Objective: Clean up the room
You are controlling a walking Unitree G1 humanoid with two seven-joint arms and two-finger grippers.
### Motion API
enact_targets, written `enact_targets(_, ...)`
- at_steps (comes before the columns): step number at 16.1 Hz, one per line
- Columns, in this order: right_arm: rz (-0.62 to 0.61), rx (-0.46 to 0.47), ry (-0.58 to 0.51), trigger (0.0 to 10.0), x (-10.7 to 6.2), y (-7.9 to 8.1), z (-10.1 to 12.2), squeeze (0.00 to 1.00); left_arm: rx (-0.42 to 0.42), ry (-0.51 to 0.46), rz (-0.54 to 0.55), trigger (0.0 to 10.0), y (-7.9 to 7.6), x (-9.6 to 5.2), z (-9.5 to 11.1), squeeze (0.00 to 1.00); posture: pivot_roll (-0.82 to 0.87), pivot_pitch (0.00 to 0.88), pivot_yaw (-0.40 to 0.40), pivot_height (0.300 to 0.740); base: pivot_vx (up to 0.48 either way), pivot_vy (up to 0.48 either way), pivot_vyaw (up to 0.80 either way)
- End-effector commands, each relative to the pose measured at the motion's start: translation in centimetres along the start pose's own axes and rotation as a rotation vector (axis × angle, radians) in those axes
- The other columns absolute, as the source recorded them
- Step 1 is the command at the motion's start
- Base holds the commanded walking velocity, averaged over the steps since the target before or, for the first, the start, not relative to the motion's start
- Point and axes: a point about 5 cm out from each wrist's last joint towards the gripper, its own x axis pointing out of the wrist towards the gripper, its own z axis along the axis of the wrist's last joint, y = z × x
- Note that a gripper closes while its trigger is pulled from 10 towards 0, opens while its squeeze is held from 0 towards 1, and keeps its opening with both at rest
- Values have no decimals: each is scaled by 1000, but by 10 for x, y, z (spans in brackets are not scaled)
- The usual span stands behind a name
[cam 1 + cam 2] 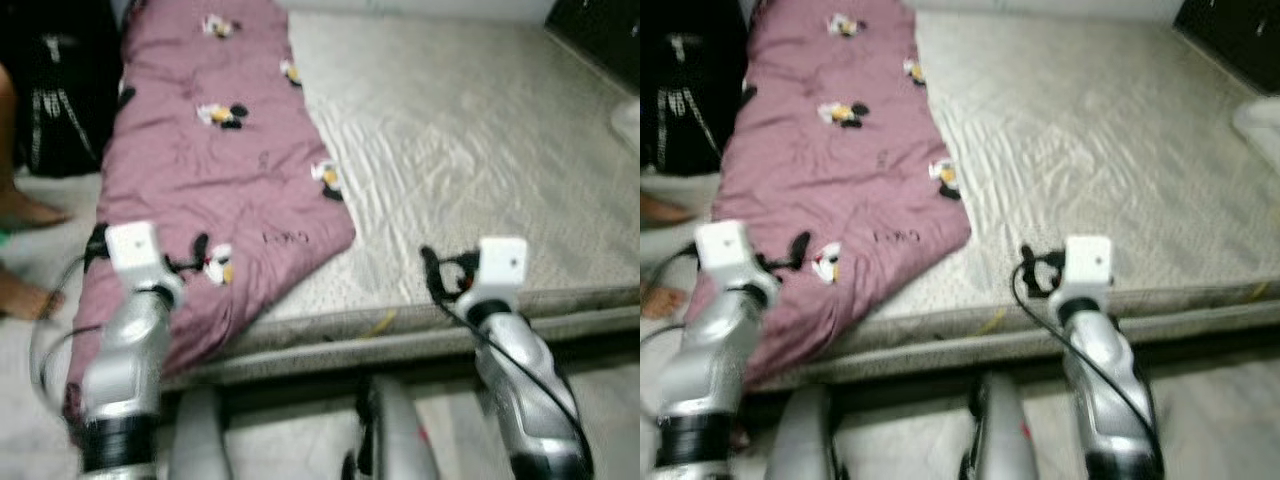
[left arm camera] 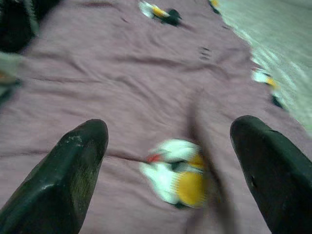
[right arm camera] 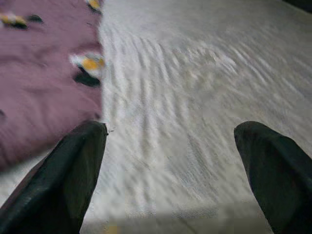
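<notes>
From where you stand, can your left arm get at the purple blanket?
Probably yes. The left gripper is open right over the purple blanket near the bed edge, with nothing between them.

Quilt [image 1: 210, 170]: soft matt mauve cloth, creased. Bed [image 1: 480, 150] sheet: matt, finely wrinkled pale fabric. Fingers [image 2: 68, 180]: black matt plastic, slightly scuffed.

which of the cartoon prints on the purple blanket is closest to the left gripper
The print near the blanket's lower edge, white with a yellow patch, just beyond the left gripper. It sits between the open jaws in the left wrist view; the other prints lie farther up the bed.
</notes>
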Motion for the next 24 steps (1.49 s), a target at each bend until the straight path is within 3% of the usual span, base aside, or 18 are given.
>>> enact_targets(1,-24,-14,-5,10000,-3,-8,4,0,12,31,-3,10000,-2,0,-5,0,-103,76,-106,566,0,0,0)
enact_targets(5,-29,-33,26,10000,-26,-16,0,0,1,148,6,10000,6,15,-24,0,-173,135,-112,546,0,0,0)
enact_targets(9,-79,-61,71,10000,-43,-29,-3,0,-7,195,10,10000,2,37,-24,0,-224,184,-110,536,0,0,0)
enact_targets(12,-78,-70,87,10000,-48,-29,-5,0,17,240,-5,10000,-10,52,-26,0,-241,193,-114,536,0,0,0)
enact_targets(15,-81,-71,89,10000,-47,-28,-1,0,88,284,-98,10000,-38,62,-29,0,-244,182,-108,536,0,0,0)
enact_targets(16,-87,-70,84,10000,-45,-28,-1,0,277,312,-255,10000,-67,61,-39,0,-246,172,-102,536,0,0,0)
enact_targets(17,-88,-69,83,10000,-45,-28,-1,0,322,316,-291,10000,-73,60,-41,0,-247,171,-101,536,0,0,0)
enact_targets(18,-87,-66,79,10000,-44,-25,0,0,457,344,-429,10000,-93,53,-54,0,-245,162,-97,536,0,0,0)
enact_targets(19,-85,-64,77,10000,-43,-25,0,0,493,366,-498,10000,-102,49,-61,0,-241,157,-96,536,0,0,0)
enact_targets(22,-80,-62,73,10000,-39,-23,0,0,639,427,-703,10000,-118,32,-85,0,-230,144,-96,536,0,0,0)
enact_targets(23,-76,-59,64,10000,-33,-21,1,0,822,542,-962,10000,-118,7,-115,0,-222,133,-95,536,0,0,0)
enact_targets(24,-74,-59,61,10000,-32,-21,2,0,858,566,-1005,10000,-114,3,-120,0,-218,128,-93,536,0,0,0)
